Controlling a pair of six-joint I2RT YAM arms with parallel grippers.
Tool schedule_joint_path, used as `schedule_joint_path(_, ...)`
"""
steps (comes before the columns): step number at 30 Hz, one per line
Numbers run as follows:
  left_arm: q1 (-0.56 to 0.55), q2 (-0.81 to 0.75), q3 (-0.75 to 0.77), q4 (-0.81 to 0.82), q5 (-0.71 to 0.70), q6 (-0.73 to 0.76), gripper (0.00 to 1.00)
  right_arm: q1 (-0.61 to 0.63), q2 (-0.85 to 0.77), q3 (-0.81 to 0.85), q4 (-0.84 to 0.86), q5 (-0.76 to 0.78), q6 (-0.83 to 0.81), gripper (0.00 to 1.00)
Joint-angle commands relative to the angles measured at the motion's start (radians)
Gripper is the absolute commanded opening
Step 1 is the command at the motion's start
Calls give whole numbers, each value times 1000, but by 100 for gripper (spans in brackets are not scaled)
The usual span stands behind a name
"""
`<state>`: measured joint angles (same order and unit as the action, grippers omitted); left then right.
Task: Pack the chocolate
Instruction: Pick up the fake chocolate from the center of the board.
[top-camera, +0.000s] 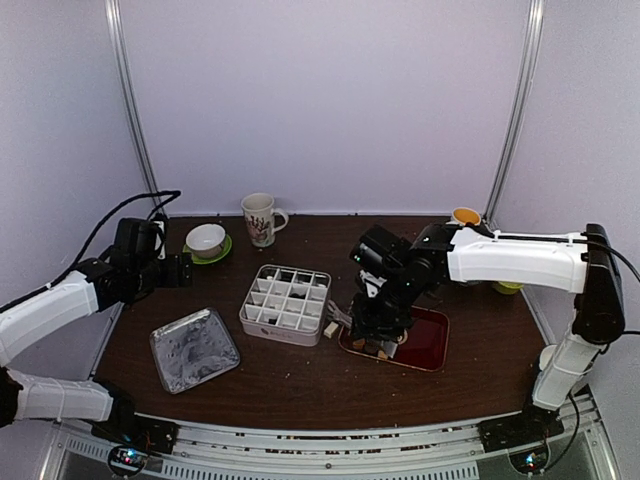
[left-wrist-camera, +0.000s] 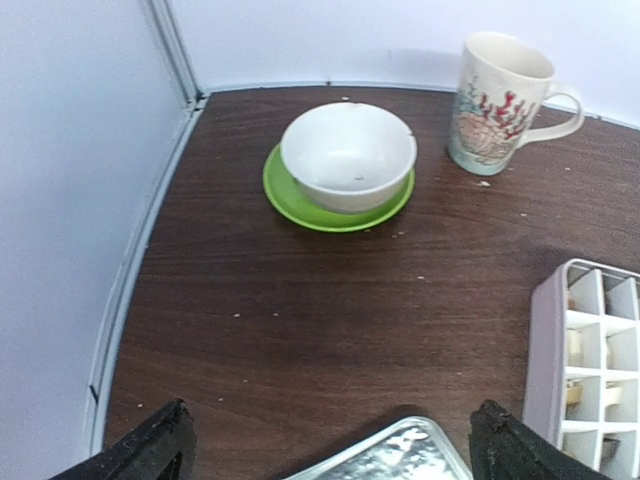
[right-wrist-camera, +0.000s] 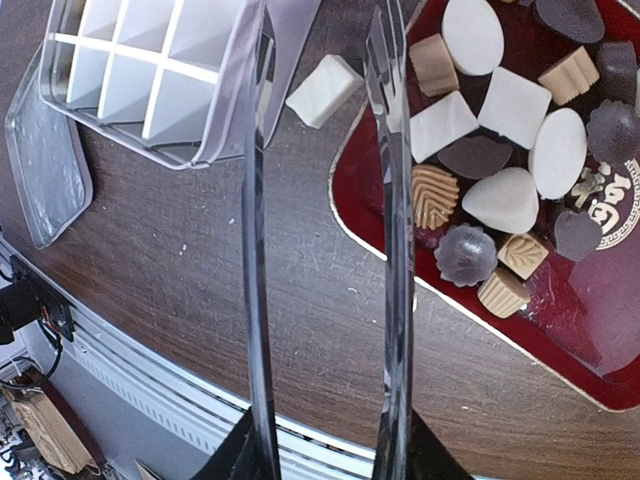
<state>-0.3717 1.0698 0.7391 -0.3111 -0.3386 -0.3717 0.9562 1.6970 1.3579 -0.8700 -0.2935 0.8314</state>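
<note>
The chocolate (right-wrist-camera: 500, 110) lies as several white, tan and dark pieces on a red tray (right-wrist-camera: 600, 300). One white cube (right-wrist-camera: 323, 90) sits on the table between that tray and the white compartment box (right-wrist-camera: 150, 70). My right gripper (right-wrist-camera: 325, 445) is shut on long metal tongs (right-wrist-camera: 395, 250). The tongs' two arms stand apart, their tips on either side of the white cube. From above, the right gripper (top-camera: 378, 320) hangs over the tray's (top-camera: 425, 345) left end. My left gripper (top-camera: 185, 270) is open and empty at the far left, away from the box (top-camera: 288, 300).
A foil lid (top-camera: 193, 348) lies at front left, nearer the front edge than my left gripper (left-wrist-camera: 330, 450). A white bowl (left-wrist-camera: 348, 155) on a green saucer (left-wrist-camera: 300, 205) and a patterned mug (left-wrist-camera: 495, 105) stand at the back. A yellow cup (top-camera: 466, 216) is at back right.
</note>
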Motion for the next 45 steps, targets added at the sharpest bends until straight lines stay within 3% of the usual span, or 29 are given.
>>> schedule_joint_path(1, 55, -46, -55, 133, -130, 57, 98, 19, 26, 19, -4, 31, 69, 40)
schedule_joint_path(13, 59, -126, -113, 179, -196, 52, 98, 64, 87, 118, -131, 112, 124, 45)
schedule_joint_path(21, 59, -151, -160, 184, -249, 48, 98, 80, 75, 153, -112, 98, 152, 43)
schedule_joint_path(27, 60, -183, -244, 282, -300, 99, 98, 101, 92, 177, -105, 66, 155, 41)
schedule_joint_path(40, 60, -133, -176, 234, 257, -34, 96, 110, 117, 164, -91, 26, 213, 38)
schedule_joint_path(45, 61, -73, -147, 242, 343, -41, 95, 117, 136, 170, -108, 5, 241, 39)
